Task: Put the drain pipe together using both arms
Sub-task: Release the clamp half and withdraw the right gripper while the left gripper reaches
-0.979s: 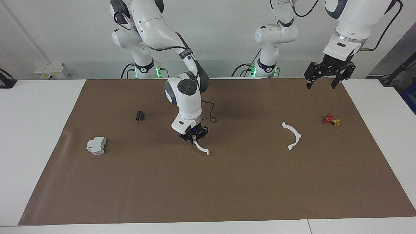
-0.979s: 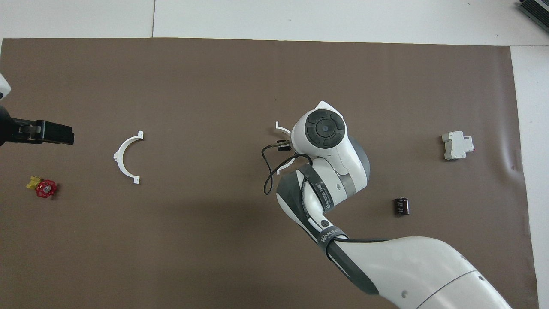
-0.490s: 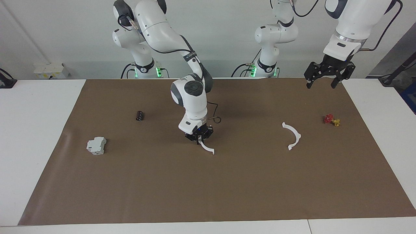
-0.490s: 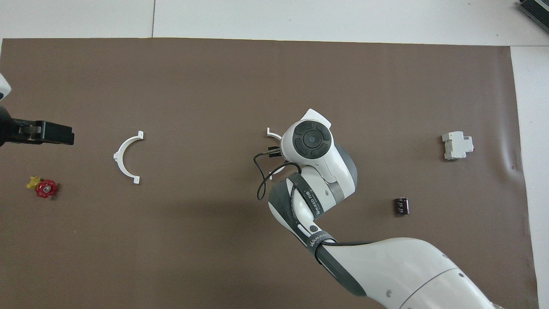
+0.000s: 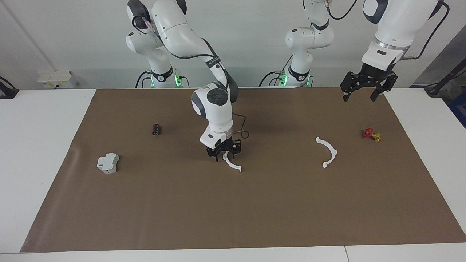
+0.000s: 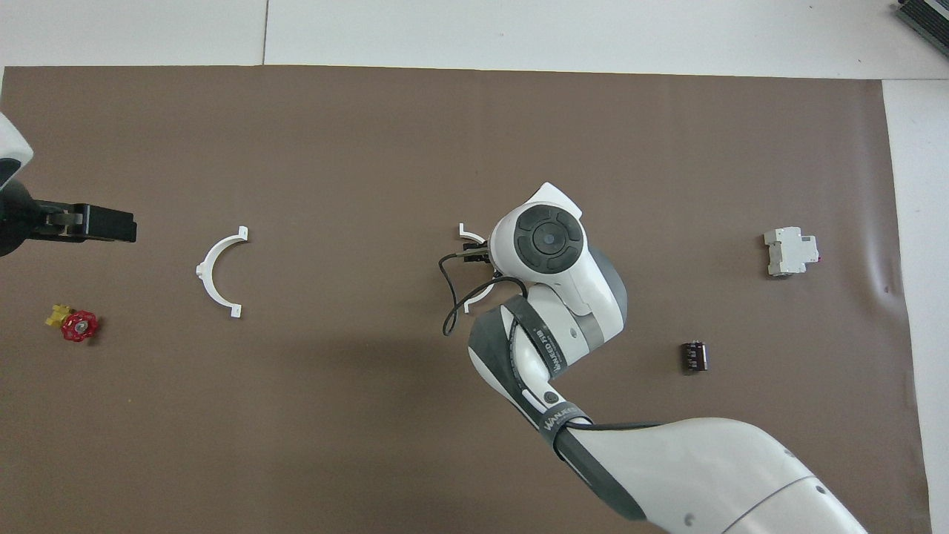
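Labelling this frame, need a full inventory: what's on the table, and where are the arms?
half-ring: 1, white, mid-mat, under the right gripper.
half-ring: 1, white, toward the left arm's end of the mat.
valve: 1, red and yellow, beside that second half-ring, at the left arm's end.
cylinder: 1, black, toward the right arm's end.
block: 1, grey-white, right arm's end, farther from the robots than the cylinder.
mat: 1, brown, covering the table.
right gripper: black, open, low over the mid-mat half-ring.
left gripper: black, open, raised over the mat's edge, waiting.
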